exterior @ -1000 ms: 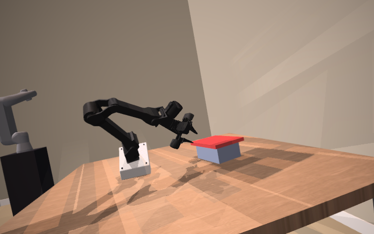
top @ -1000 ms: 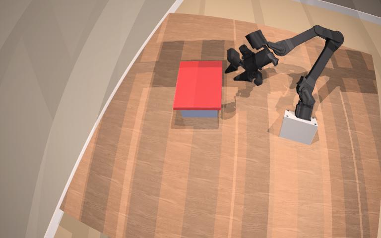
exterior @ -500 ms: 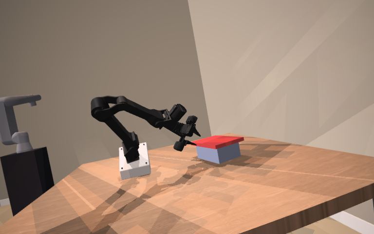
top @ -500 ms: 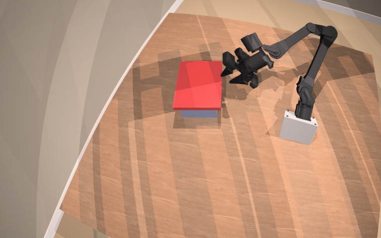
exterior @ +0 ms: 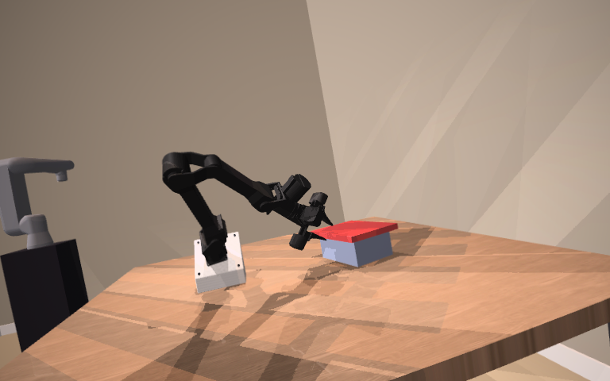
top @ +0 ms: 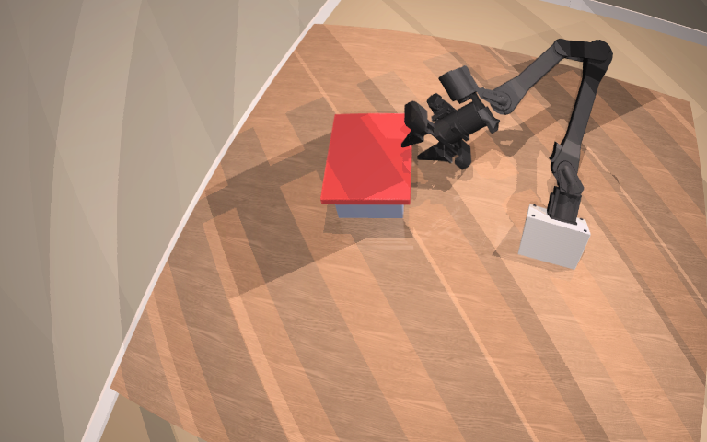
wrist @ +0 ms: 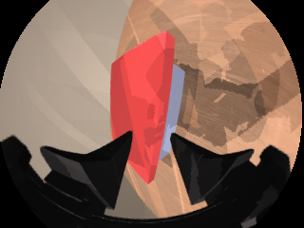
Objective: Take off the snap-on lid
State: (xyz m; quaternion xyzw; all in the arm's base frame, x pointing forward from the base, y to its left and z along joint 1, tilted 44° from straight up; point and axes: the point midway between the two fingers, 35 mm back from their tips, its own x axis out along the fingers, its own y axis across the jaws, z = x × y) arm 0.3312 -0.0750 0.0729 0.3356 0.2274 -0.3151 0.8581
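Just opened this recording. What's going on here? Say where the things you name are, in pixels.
A black robot arm (top: 580, 104) (exterior: 198, 206) is working at a storage box (top: 370, 210) (exterior: 339, 253) (wrist: 177, 95) with a red lid (top: 365, 161) (exterior: 355, 229) (wrist: 142, 95). Its gripper (top: 410, 150) (exterior: 329, 232) (wrist: 152, 135) is open, fingertips close to the lid's edge on the side facing the arm's base, one above the other. The lid sits on the box, so it has yet to come off. It looks like the arm is lining up to grasp that edge, though contact can't be made out.

Second arm, gray, standing on dark pedestal past desk's far-left edge, exterior view. Pale baseboard running outside desk's left edge in top view, showing below the near-right edge in exterior.
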